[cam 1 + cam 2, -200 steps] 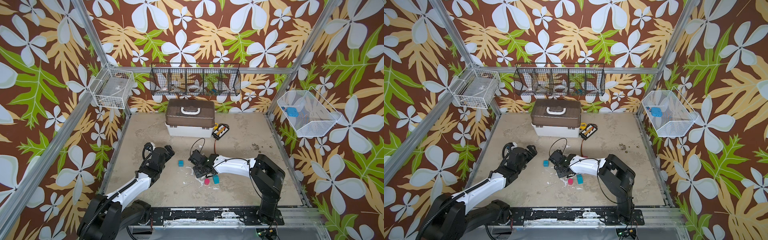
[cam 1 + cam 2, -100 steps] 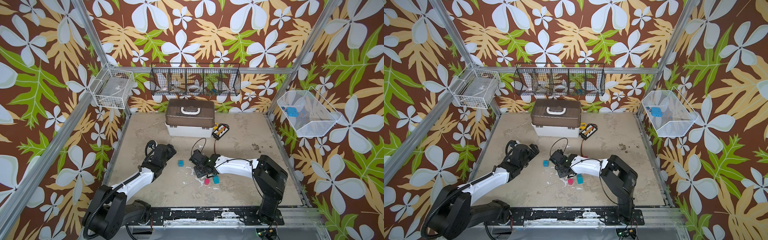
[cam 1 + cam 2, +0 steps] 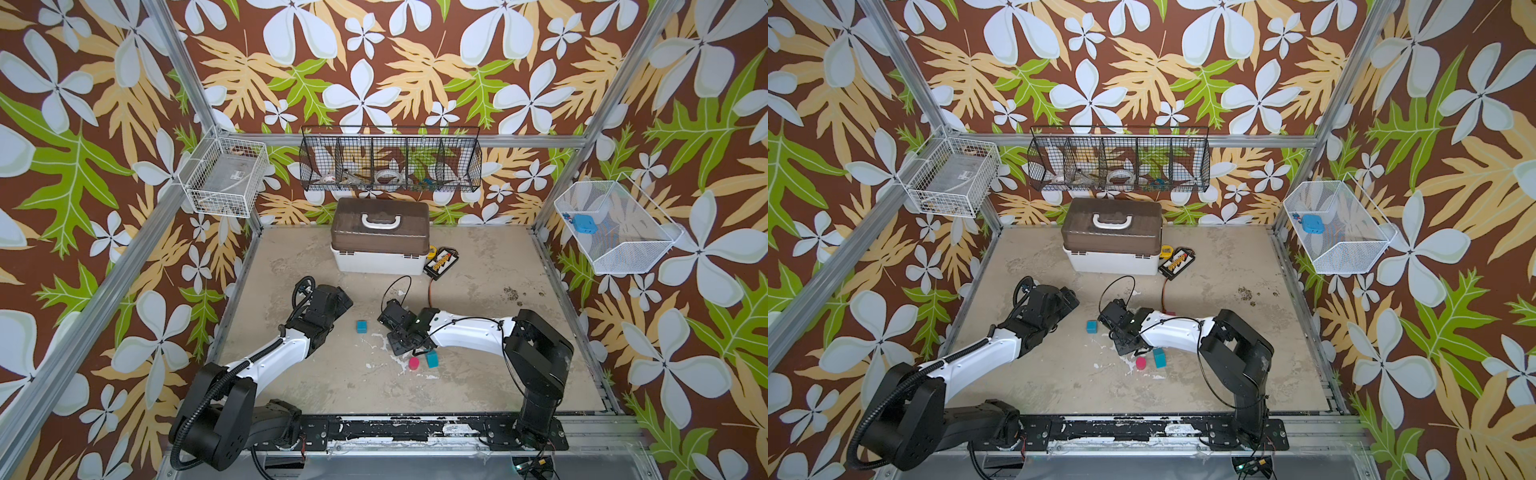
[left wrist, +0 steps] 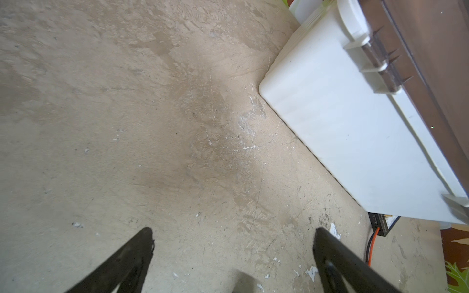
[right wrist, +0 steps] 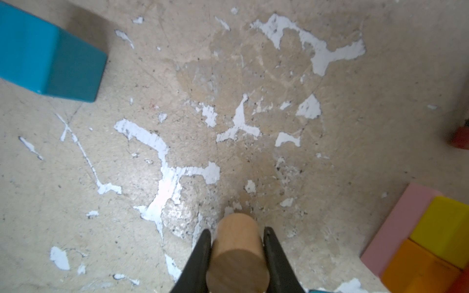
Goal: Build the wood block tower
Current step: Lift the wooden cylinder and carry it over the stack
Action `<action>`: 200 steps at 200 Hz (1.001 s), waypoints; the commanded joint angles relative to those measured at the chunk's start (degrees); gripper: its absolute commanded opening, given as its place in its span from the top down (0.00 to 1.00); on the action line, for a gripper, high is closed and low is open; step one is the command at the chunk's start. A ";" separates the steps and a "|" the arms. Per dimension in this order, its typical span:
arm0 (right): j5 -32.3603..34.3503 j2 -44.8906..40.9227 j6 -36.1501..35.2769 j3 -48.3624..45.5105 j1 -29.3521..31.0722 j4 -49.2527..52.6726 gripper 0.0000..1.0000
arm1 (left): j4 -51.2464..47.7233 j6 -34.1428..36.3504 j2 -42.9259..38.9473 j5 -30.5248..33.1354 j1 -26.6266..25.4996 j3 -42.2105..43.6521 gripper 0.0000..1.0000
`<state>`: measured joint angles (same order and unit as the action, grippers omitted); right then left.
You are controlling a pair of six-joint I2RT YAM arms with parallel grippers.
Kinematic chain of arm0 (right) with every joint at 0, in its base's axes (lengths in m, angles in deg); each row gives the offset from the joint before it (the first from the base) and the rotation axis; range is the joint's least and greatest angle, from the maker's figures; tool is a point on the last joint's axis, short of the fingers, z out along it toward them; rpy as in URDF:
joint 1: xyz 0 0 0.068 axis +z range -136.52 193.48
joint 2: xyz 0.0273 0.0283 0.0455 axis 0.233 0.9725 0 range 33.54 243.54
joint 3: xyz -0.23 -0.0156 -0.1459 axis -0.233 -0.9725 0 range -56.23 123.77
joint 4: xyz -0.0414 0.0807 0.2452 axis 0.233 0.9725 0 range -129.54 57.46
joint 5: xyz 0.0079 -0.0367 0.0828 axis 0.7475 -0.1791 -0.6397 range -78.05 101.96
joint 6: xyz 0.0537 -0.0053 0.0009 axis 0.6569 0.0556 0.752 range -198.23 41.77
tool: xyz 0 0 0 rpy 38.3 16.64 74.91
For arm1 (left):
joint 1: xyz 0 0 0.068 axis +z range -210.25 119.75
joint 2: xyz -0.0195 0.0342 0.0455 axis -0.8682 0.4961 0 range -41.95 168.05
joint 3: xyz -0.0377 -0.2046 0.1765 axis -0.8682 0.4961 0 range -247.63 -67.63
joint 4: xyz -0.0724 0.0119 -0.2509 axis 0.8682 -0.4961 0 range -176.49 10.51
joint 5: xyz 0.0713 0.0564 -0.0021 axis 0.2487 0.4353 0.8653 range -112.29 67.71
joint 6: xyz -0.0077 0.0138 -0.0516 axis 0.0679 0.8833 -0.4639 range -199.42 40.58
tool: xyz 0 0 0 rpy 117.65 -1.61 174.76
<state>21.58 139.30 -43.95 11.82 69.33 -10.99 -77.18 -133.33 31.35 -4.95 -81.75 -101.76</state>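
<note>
The left gripper, left of centre in both top views, has its jaws spread wide. The right gripper is clamped on a tan cylinder.

A brown-lidded white box stands just beside a black-yellow pack.

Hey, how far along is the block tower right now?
Looks started: pink, yellow and orange blocks sit packed together. In hand: right gripper clamps a tan cylinder; left gripper is open, empty. Left: teal cube, magenta cylinder lie loose.
</note>
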 commanded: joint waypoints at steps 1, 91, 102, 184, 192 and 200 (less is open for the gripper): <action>2.64 -2.84 0.42 0.38 0.12 1.82 0.79 | -1.78 -0.44 0.24 1.19 0.04 -0.50 0.01; 9.69 -20.25 -1.38 -0.64 -7.88 11.26 0.79 | -1.87 -0.05 0.38 0.32 0.05 -0.89 0.01; 7.88 -21.70 -2.48 -1.70 -10.94 11.06 0.79 | -1.91 0.05 0.44 0.32 0.05 -0.94 0.01; 3.12 -19.11 -7.12 -2.53 -17.97 10.64 0.79 | -0.98 1.76 0.43 -1.84 0.01 -1.33 0.04; 3.05 -18.69 -7.17 -2.49 -17.97 10.49 0.80 | -0.70 2.09 0.34 -2.30 0.03 -1.29 0.05; 2.85 -18.40 -7.21 -2.49 -17.98 10.32 0.80 | -0.23 2.59 0.17 -2.97 0.02 -1.21 0.06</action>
<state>25.23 120.22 -50.18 8.98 51.41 -0.58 -78.34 -132.81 31.79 -6.19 -81.75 -102.72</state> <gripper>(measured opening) 0.274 0.951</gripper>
